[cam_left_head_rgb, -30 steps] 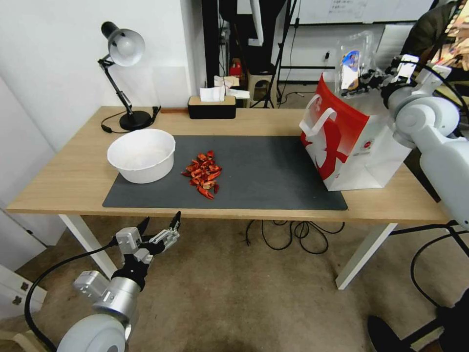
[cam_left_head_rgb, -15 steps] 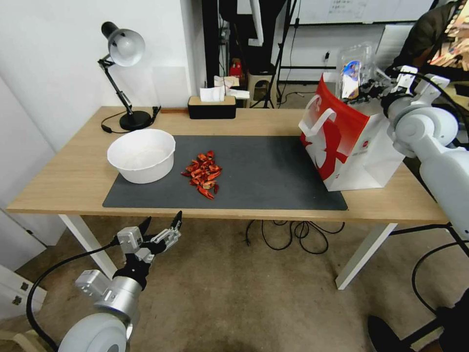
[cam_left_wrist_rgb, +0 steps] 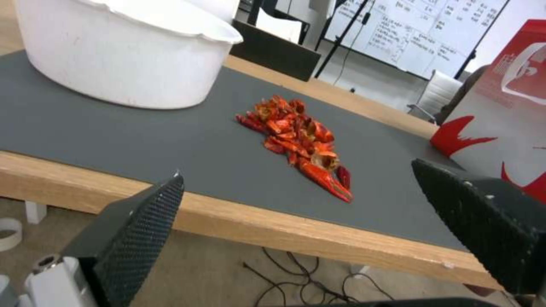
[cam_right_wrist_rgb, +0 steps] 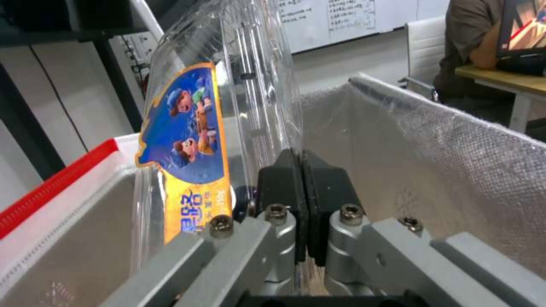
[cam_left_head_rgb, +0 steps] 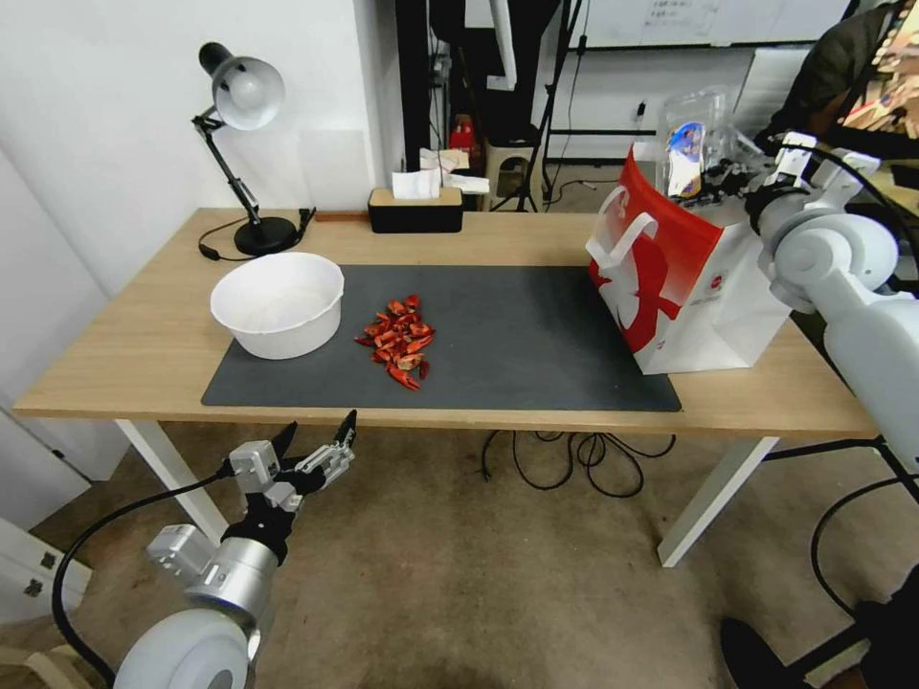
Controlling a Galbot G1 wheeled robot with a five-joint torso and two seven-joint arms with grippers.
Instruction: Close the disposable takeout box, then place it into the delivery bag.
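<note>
The right gripper point(cam_left_head_rgb: 716, 182) holds the clear takeout box point(cam_left_head_rgb: 691, 144) on edge above the open mouth of the delivery bag point(cam_left_head_rgb: 689, 277), its two black pads point(cam_right_wrist_rgb: 284, 183) pressed together on the thin plastic rim. The box stands upright, its blue-and-orange label point(cam_right_wrist_rgb: 190, 149) facing sideways, and its lower end sits at the level of the bag's rim (how far it reaches inside cannot be told). In the right wrist view the bag's silvery woven lining point(cam_right_wrist_rgb: 432, 170) runs behind the box, with the red edge point(cam_right_wrist_rgb: 51, 187) of the bag on the near side.

The red-and-white bag stands at the right end of the wooden table point(cam_left_head_rgb: 144, 354), partly on the dark mat point(cam_left_head_rgb: 517, 335), its white strap handle point(cam_left_head_rgb: 622, 239) hanging down the red panel.

The left gripper point(cam_left_head_rgb: 314, 442) hovers in front of the table's front edge, a little above the height of the table top, well apart from the bag, with its black fingers point(cam_left_wrist_rgb: 142, 221) spread wide and nothing between them.

On the mat lie a heap of red crayfish pieces point(cam_left_head_rgb: 398, 341) and, just beside it to the left, a round white bowl point(cam_left_head_rgb: 277, 303). A black desk lamp point(cam_left_head_rgb: 239, 144) and a tissue box point(cam_left_head_rgb: 415, 206) stand along the table's far edge.
</note>
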